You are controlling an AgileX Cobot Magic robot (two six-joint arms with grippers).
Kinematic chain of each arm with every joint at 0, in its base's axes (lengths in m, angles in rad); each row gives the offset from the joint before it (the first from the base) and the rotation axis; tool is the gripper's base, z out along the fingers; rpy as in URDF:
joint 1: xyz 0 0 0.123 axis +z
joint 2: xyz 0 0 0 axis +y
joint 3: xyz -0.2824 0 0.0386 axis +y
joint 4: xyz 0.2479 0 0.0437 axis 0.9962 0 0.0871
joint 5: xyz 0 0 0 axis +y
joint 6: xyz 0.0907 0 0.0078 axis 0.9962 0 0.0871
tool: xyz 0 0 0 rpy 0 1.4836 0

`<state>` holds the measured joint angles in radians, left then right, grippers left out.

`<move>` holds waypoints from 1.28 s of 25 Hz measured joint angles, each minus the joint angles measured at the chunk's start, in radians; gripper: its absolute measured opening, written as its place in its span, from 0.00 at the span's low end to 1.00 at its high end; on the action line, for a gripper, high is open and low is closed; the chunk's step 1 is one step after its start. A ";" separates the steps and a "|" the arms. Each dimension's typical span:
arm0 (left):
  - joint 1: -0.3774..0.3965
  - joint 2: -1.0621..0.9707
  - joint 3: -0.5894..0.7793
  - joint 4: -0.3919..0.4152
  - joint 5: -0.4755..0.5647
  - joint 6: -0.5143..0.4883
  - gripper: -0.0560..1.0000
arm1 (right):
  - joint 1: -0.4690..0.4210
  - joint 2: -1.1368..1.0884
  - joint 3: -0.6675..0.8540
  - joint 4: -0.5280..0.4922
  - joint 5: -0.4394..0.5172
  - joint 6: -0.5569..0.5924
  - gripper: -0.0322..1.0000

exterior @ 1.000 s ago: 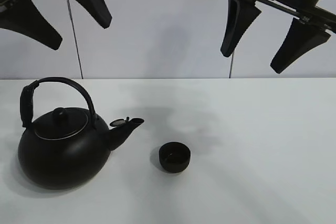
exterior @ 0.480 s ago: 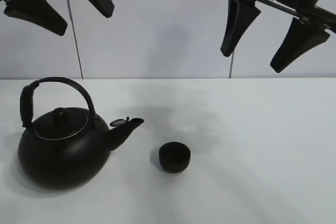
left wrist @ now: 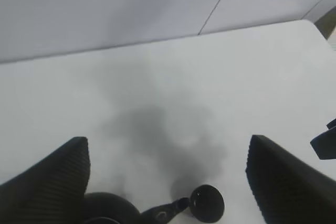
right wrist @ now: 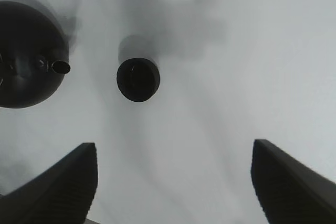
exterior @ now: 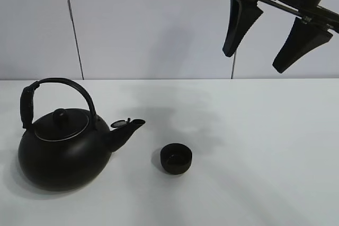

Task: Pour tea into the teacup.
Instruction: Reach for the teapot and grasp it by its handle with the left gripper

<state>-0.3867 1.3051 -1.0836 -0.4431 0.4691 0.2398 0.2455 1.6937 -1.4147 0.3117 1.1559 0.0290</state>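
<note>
The teacup [exterior: 176, 158] is a small low black cup standing upright on the white table [exterior: 254, 146], just right of the kettle's spout. The big black kettle [exterior: 63, 146] stands at the left with its arched handle up. No tea shows. My right gripper [exterior: 271, 38] is open and empty, high above the table's right side. My left gripper is out of the exterior view; in the left wrist view it [left wrist: 167, 141] is open and empty, high above the teacup [left wrist: 207, 203] and the kettle [left wrist: 105, 208]. The right wrist view shows the teacup [right wrist: 138, 79], the kettle [right wrist: 26, 56] and the open right gripper [right wrist: 174, 146].
A pale wall [exterior: 159, 25] with vertical panel seams rises behind the table's far edge. Soft shadows of the arms lie on the table behind the teacup.
My left gripper has risen and left the top left of the exterior view. The right gripper, the kettle and the teacup have not moved.
</note>
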 joint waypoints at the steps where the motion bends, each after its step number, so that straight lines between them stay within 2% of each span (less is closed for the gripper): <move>1: 0.000 -0.037 0.032 0.000 -0.024 0.023 0.61 | 0.000 0.000 0.000 0.000 -0.002 -0.001 0.57; 8: 0.000 -0.243 0.276 -0.004 -0.215 0.117 0.61 | 0.000 0.000 0.000 -0.001 -0.007 -0.001 0.57; 14: 0.000 -0.310 0.484 -0.005 -0.404 0.132 0.61 | 0.000 0.000 0.000 -0.001 -0.007 -0.011 0.57; 17: 0.000 -0.312 0.565 0.033 -0.490 0.132 0.61 | 0.000 0.000 0.000 -0.002 -0.007 -0.015 0.57; 25: 0.000 -0.315 0.746 0.195 -0.762 0.116 0.61 | 0.000 0.000 0.000 -0.004 -0.007 -0.016 0.57; 32: 0.000 -0.315 0.826 0.232 -0.863 0.043 0.57 | 0.000 0.000 0.000 -0.004 -0.011 -0.016 0.57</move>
<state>-0.3867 0.9905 -0.2580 -0.2108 -0.3942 0.2827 0.2455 1.6937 -1.4147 0.3074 1.1453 0.0134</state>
